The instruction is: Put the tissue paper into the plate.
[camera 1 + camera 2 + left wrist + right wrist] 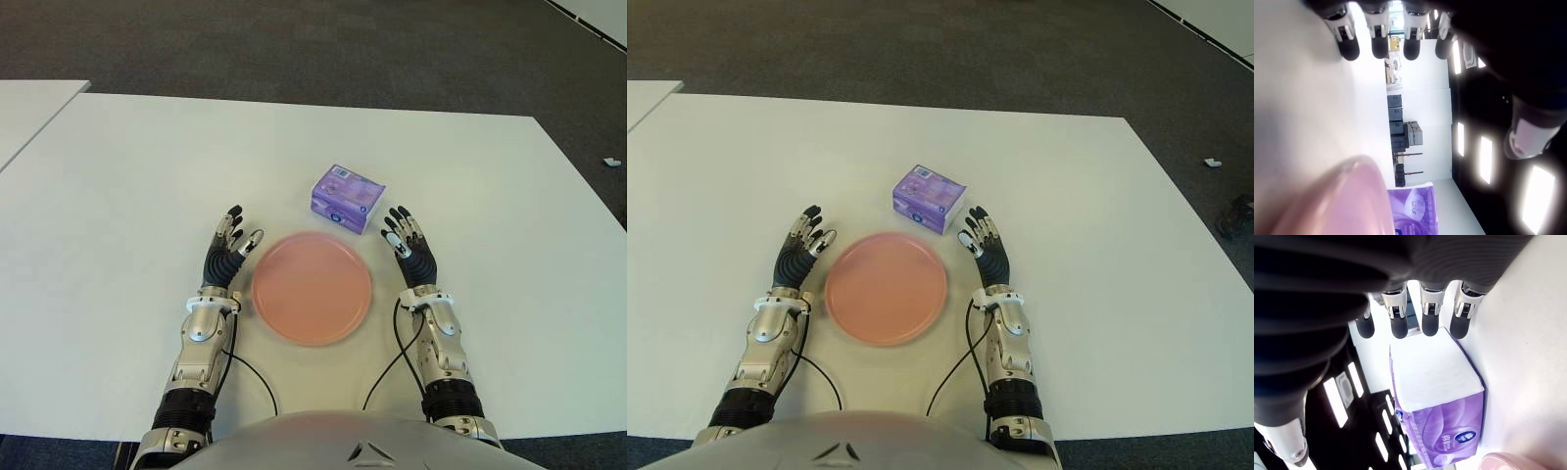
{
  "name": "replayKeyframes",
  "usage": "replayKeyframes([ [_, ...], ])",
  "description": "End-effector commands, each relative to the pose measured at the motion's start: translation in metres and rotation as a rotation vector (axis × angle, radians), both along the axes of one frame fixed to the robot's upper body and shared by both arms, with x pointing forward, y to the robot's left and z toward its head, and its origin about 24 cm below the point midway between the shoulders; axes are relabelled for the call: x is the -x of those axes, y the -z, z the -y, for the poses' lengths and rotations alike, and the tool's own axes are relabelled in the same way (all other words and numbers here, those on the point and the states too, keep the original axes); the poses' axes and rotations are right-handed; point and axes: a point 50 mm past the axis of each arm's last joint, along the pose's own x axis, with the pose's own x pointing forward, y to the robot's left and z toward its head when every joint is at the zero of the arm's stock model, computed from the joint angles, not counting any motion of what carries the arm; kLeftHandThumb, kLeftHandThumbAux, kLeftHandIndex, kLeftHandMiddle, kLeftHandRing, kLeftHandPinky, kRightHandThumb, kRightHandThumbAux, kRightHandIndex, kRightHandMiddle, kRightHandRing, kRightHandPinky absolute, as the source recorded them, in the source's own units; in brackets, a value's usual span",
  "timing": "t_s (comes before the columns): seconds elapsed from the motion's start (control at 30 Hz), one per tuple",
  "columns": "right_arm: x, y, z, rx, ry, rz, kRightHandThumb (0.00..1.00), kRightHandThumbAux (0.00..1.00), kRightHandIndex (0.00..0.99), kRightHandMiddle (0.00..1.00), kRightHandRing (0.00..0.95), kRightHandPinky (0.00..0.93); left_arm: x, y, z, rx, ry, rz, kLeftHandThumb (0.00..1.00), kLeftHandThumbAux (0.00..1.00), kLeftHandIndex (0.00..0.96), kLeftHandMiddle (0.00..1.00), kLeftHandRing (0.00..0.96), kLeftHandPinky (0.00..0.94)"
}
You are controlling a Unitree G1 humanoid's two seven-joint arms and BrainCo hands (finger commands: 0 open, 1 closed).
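Right robot hand (411,245) spread, empty, beside tissue pack (348,198).

I see the pink plate (312,287) sitting squarely between my two robot hands, so neither can cross to the other side low without going over its rim. The left robot hand (227,253) shows just beside the plate's left edge, fingers spread and empty; the right robot hand (411,250) shows beside its right edge, likewise spread. The purple tissue pack (347,198) lies just beyond the plate, close to the right fingertips (1429,325), with a narrow strip of table (147,176) between pack and plate. Beyond the pack, and out to either side, I have bare white surface.
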Motion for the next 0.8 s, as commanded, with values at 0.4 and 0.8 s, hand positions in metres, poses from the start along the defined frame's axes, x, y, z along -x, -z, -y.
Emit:
replayKeyframes([
  [0.4, 0.025, 0.024, 0.007, 0.102, 0.078, -0.136, 0.003, 0.669, 0.000, 0.009, 0.000, 0.018, 0.008, 0.013, 0.000, 0.000, -0.014, -0.071, 0.000, 0.529, 0.000, 0.000, 0.000, 0.000],
  [0.8, 0.029, -0.093, 0.004, 0.678, 0.587, 0.301, 0.034, 0.707, 0.000, 0.003, 0.000, 0.001, 0.006, 0.014, 0.000, -0.005, -0.014, -0.077, 0.000, 0.528, 0.000, 0.000, 0.000, 0.000],
])
